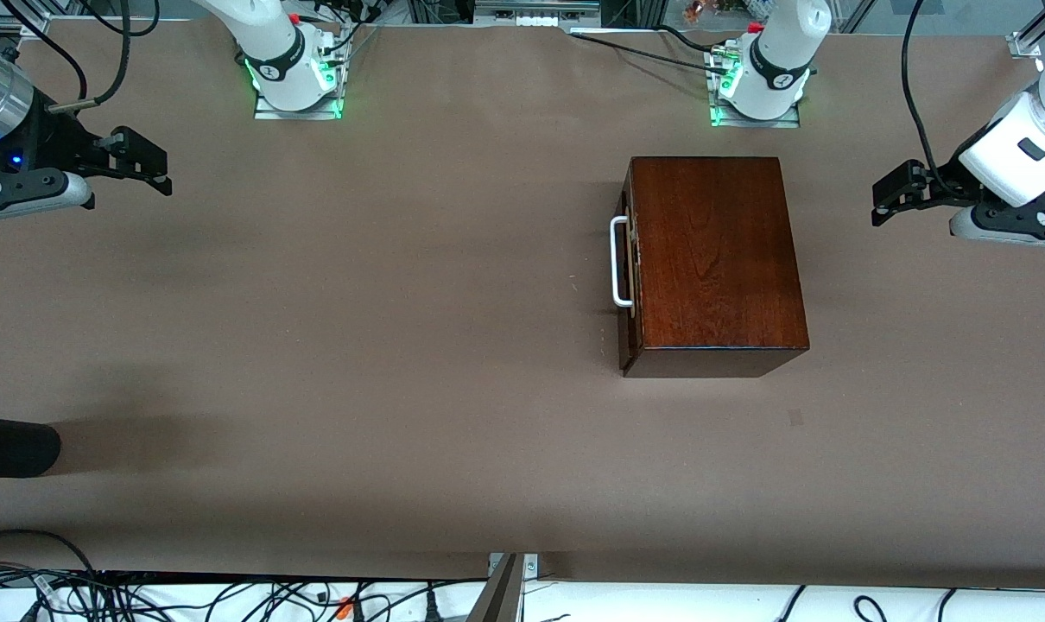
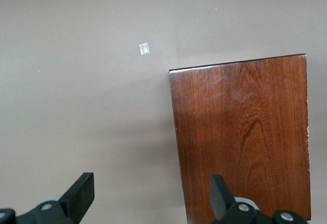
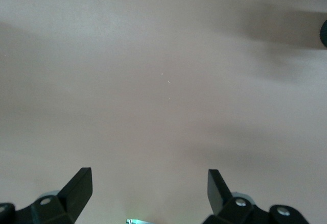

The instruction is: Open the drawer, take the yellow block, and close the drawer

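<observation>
The glossy dark reddish-brown wooden box (image 1: 712, 259) stands on the table toward the left arm's end. Its drawer (image 1: 628, 259) is pushed in, and its white bar handle (image 1: 619, 262) faces the right arm's end. The yellow block is hidden. My left gripper (image 1: 881, 203) hangs open in the air off the box's end away from the handle, holding nothing. In the left wrist view the left gripper (image 2: 152, 193) has one finger over the box top (image 2: 245, 137). My right gripper (image 1: 155, 168) waits open and empty over bare table at the right arm's end; the right wrist view shows that gripper (image 3: 149, 188) over plain tabletop.
A black rounded object (image 1: 13, 447) pokes in at the right arm's end, nearer the front camera. A small pale square mark (image 1: 796, 418) lies on the brown table (image 1: 402, 302) just nearer the camera than the box. Cables run along the table's near edge.
</observation>
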Robot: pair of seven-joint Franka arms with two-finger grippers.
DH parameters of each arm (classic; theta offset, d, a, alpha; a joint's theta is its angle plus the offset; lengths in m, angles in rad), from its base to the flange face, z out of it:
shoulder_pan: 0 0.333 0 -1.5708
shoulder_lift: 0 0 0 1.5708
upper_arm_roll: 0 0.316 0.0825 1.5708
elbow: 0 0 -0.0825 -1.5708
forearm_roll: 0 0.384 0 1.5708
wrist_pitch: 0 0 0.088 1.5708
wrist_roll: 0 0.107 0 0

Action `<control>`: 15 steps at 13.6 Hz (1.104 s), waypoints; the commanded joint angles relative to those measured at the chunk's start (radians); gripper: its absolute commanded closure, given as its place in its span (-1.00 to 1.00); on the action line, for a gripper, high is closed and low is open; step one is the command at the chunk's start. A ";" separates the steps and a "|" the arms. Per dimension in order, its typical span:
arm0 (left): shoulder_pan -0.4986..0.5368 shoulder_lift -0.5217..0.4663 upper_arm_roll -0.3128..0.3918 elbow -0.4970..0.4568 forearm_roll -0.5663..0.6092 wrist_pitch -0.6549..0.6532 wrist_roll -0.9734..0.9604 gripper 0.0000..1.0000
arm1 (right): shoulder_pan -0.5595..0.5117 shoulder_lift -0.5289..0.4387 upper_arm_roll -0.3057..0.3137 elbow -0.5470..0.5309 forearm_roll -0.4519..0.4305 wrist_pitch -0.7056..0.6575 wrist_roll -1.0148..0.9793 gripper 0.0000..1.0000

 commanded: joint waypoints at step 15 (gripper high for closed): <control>-0.045 0.076 -0.505 0.050 0.041 0.007 -0.727 -1.00 | -0.003 0.002 0.003 0.012 -0.003 -0.008 0.010 -1.00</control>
